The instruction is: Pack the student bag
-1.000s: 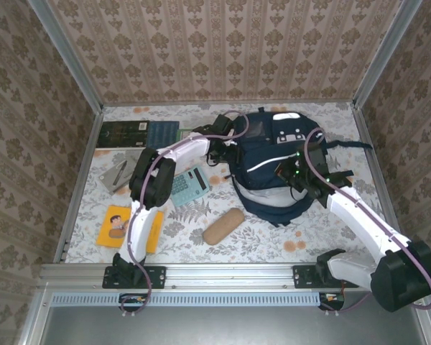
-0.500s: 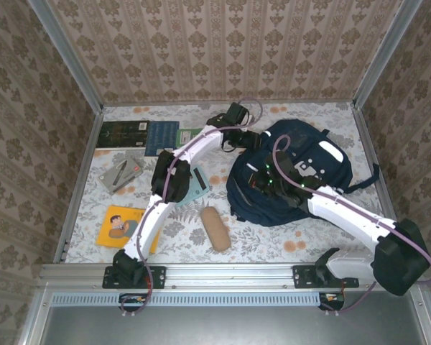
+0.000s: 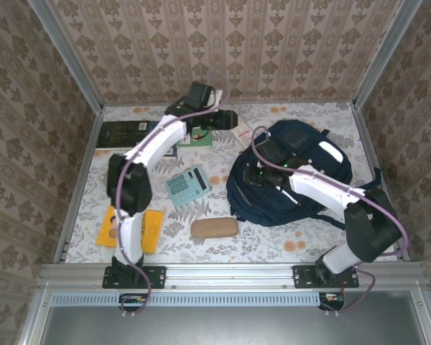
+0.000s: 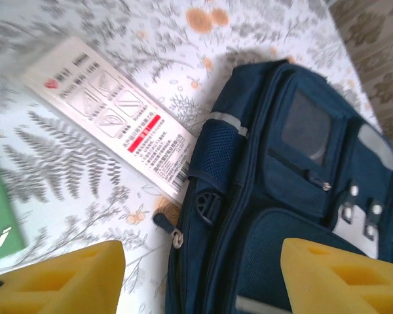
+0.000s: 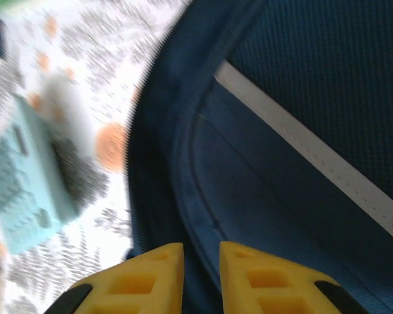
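The student bag (image 3: 302,180) is a big navy backpack lying at the right of the table, front side up with white patches. My right gripper (image 3: 255,172) hovers at the bag's left edge. In the right wrist view its yellow fingers (image 5: 144,271) stand a narrow gap apart over a bag seam (image 5: 209,196), holding nothing. My left gripper (image 3: 226,118) is at the far back, left of the bag. It (image 4: 202,261) is wide open and empty, above the bag's side zipper pull (image 4: 167,226).
A white labelled box (image 3: 242,135) lies against the bag's far-left corner. A teal calculator (image 3: 187,183), a brown pencil case (image 3: 214,228) and a yellow book (image 3: 129,228) lie left of the bag. Dark books (image 3: 129,131) and a green book (image 3: 194,138) sit at the back.
The left arm has swung back toward the far side and opened wider. The right gripper's fingers have parted slightly at the bag's edge. The pencil case now lies crosswise.
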